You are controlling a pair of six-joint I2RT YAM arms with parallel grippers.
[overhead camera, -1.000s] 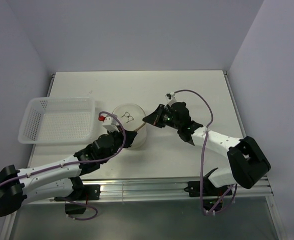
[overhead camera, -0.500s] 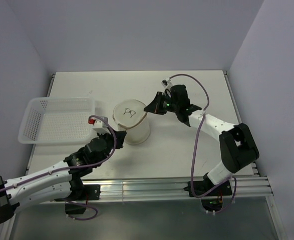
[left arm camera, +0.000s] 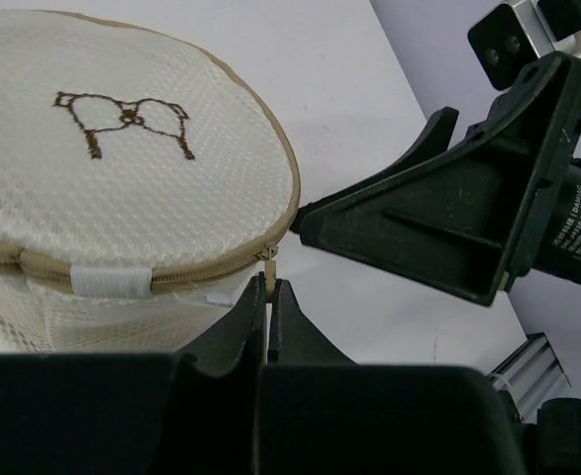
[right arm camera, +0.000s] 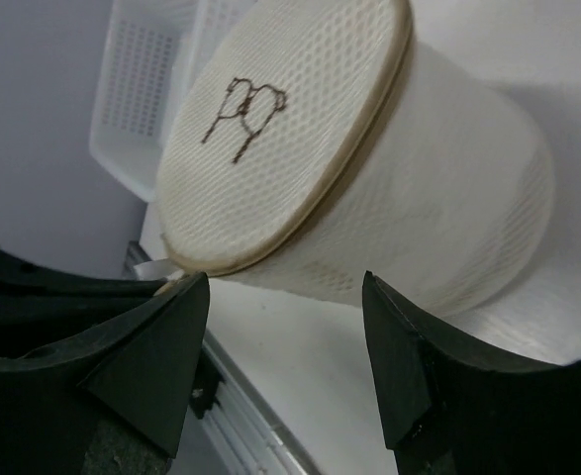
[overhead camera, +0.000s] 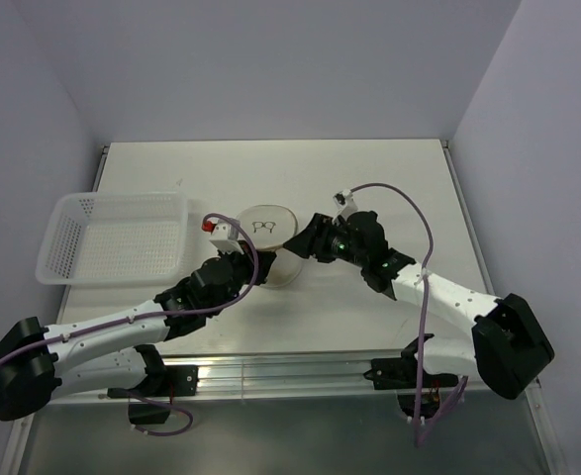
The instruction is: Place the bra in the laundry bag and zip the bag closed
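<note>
**Laundry bag zipped, pull pinched**

The laundry bag (overhead camera: 267,247) stands mid-surface (overhead camera: 389,178) with its lid down. The left tool (left arm camera: 268,289) is clamped on the zipper pull (left arm camera: 267,259) at the rim. The right tool (right arm camera: 285,287) gapes wide just beside the bag's right side. 1 white basket (overhead camera: 72,210) sits to the left.

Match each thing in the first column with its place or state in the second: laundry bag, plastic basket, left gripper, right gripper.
Column one:
1. laundry bag
2. plastic basket
3. left gripper
4. right gripper

Column two:
A. open, close beside the laundry bag
B. shut on the zipper pull
C. at the left edge of the table
D. between the two grippers, a brown design on its lid

Pairs: 1-D, 2-C, 3-B, 4-A
</note>
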